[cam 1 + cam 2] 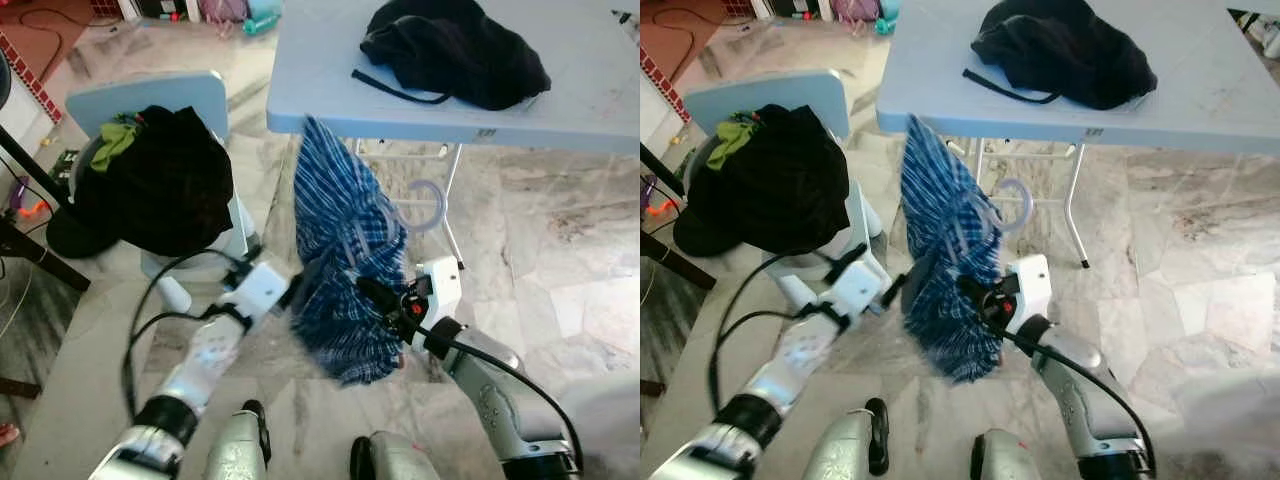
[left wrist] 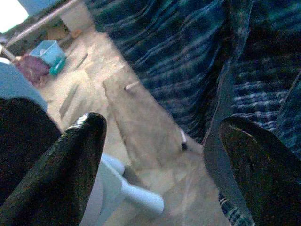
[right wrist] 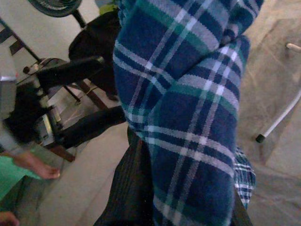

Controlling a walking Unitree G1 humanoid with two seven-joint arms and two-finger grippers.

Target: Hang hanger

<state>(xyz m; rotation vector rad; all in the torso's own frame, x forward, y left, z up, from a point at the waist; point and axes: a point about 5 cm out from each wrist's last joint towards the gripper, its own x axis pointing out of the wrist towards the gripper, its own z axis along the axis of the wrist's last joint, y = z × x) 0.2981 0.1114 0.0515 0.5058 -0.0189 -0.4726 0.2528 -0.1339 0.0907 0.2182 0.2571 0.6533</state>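
— 2 grippers on the plaid shirt (image 1: 345,255)?
— The right gripper (image 1: 385,300) is clamped on it; the left gripper (image 1: 292,292) is spread wide beside it.
— The hanger (image 1: 425,207)?
— Inside the shirt, hook out, below the table (image 1: 590,90) edge — over the floor (image 1: 560,250)

Most of the hanger (image 1: 425,208) is covered by the plaid shirt (image 1: 345,270). Right gripper (image 1: 385,300) fingertips are buried in cloth. The table (image 1: 330,60) is cut off above.
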